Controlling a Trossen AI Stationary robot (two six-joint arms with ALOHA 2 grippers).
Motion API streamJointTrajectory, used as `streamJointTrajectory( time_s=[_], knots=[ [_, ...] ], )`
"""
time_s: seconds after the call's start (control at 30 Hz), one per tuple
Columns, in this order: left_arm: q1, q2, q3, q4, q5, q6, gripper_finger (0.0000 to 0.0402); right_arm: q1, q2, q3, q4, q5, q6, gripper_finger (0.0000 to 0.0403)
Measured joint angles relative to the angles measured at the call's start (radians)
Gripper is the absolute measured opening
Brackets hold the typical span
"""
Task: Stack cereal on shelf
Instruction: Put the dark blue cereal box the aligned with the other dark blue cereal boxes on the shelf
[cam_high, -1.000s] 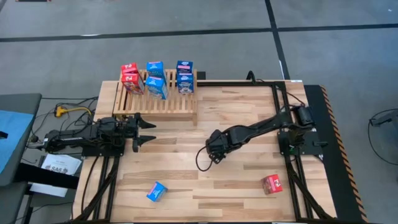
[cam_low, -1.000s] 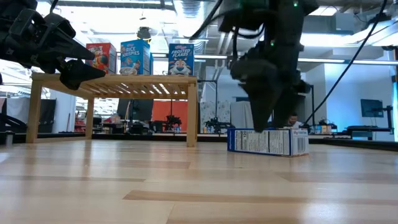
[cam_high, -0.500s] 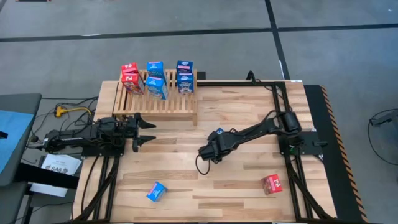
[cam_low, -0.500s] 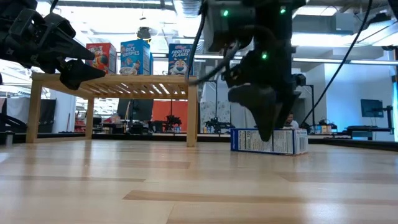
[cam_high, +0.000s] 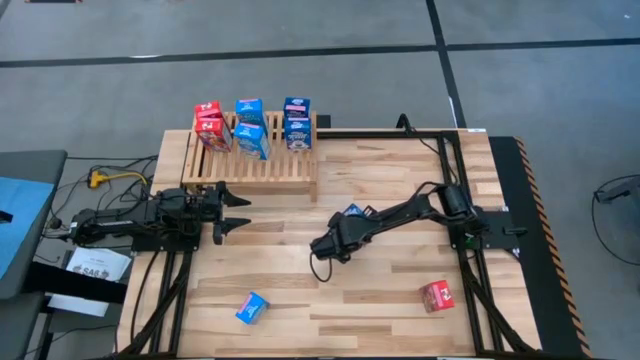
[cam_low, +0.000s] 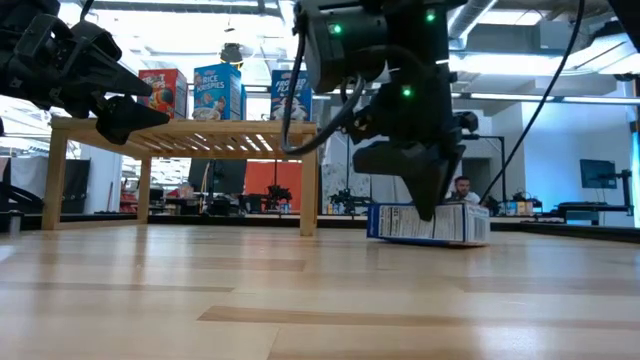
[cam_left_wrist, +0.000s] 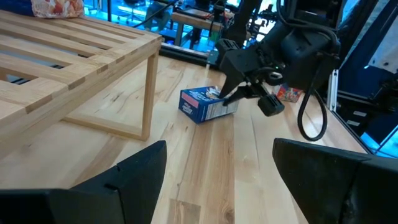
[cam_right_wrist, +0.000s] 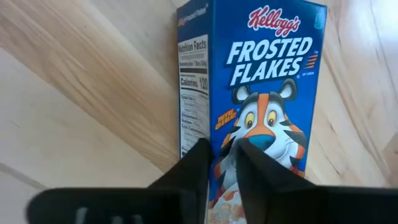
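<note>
Tabletop (cam_high: 400, 180): light wood planks, both arms on it.
Shelf (cam_high: 250, 165): far left corner of the tabletop, six cereal boxes (cam_high: 249, 111) upright on its slats.
Left claw (cam_high: 238, 212): hovers just in front of the shelf, fingers apart, holding nothing.
Right claw (cam_high: 345, 225): mid-tabletop, fingers together over the flat-lying blue box (cam_right_wrist: 261, 99).
Loose boxes: small blue one (cam_high: 252, 307) and red one (cam_high: 437, 295) near the front edge.
</note>
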Motion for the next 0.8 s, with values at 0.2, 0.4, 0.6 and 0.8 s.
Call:
streamJointTrajectory(
  time_s=[0.2,0.4,0.6,0.8],
  knots=[
    [0.0,0.0,0.0,0.0,0.0,0.0,0.0283,0.002,-0.028,0.0,-0.02,0.012,0.01,0.0058],
    [0.0,0.0,0.0,0.0,0.0,0.0,0.0283,0.015,-0.072,0.0,-0.032,0.036,0.017,0.0026],
    [0.0,0.0,0.0,0.0,0.0,0.0,0.0283,0.024,-0.132,0.001,-0.049,0.084,0.019,0.0006],
    [0.0,0.0,0.0,0.0,0.0,0.0,0.0283,0.03,-0.207,0.0,-0.027,0.088,-0.008,0.0005]
  ],
)
